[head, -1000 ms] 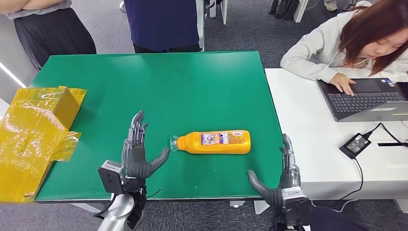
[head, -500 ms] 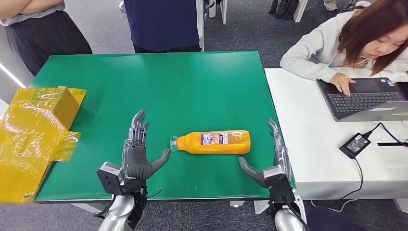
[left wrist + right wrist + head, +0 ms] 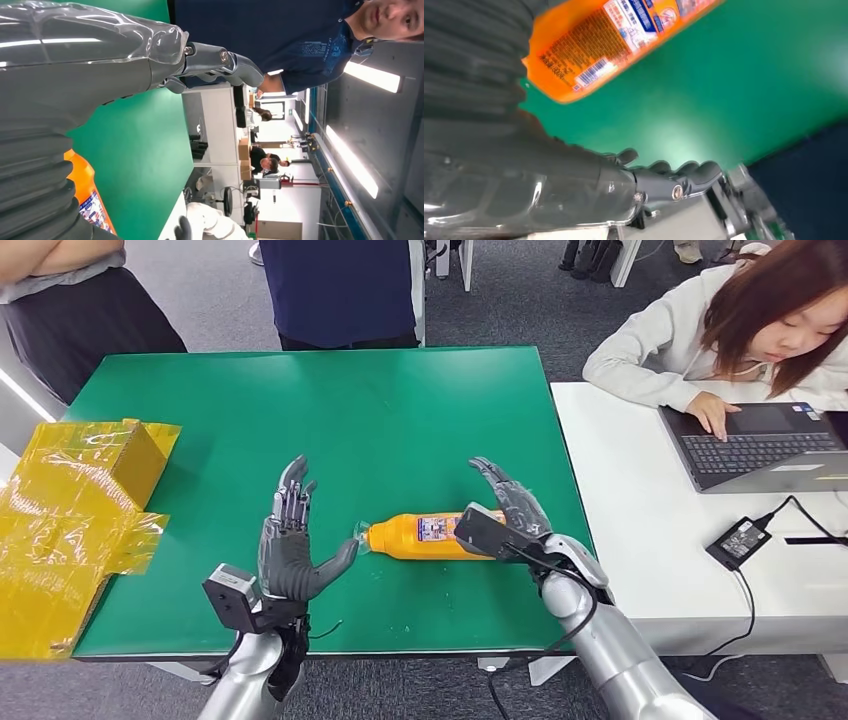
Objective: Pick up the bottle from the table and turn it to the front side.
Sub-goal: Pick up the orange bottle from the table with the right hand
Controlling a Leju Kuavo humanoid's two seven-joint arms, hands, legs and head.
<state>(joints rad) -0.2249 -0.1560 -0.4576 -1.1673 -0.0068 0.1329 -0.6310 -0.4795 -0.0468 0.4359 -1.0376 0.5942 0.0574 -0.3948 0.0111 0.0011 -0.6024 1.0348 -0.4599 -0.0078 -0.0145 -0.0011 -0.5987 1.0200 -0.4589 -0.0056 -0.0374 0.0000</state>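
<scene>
An orange bottle [image 3: 412, 537] with a clear cap and a printed label lies on its side on the green table [image 3: 350, 420], cap toward my left. My right hand [image 3: 505, 502] hovers over the bottle's base end with fingers spread, hiding that end; it holds nothing. The right wrist view has the bottle [image 3: 614, 37] close beside my hand [image 3: 574, 180], label and barcode facing the camera. My left hand [image 3: 291, 540] stands upright and open just left of the cap, thumb pointing at it. A strip of the bottle [image 3: 90, 200] appears past my left hand [image 3: 90, 75].
Crumpled yellow wrapping [image 3: 70, 520] covers the table's left edge. A white desk [image 3: 680, 560] adjoins on the right, with a laptop [image 3: 760, 445], a power brick [image 3: 737, 540] and a seated person [image 3: 740, 330]. Two people [image 3: 340, 290] stand at the far side.
My right arm has swung down from the table's near right corner, moving forward and left until the hand is above the bottle's base end. My left hand has barely moved. The bottle lies where it was.
</scene>
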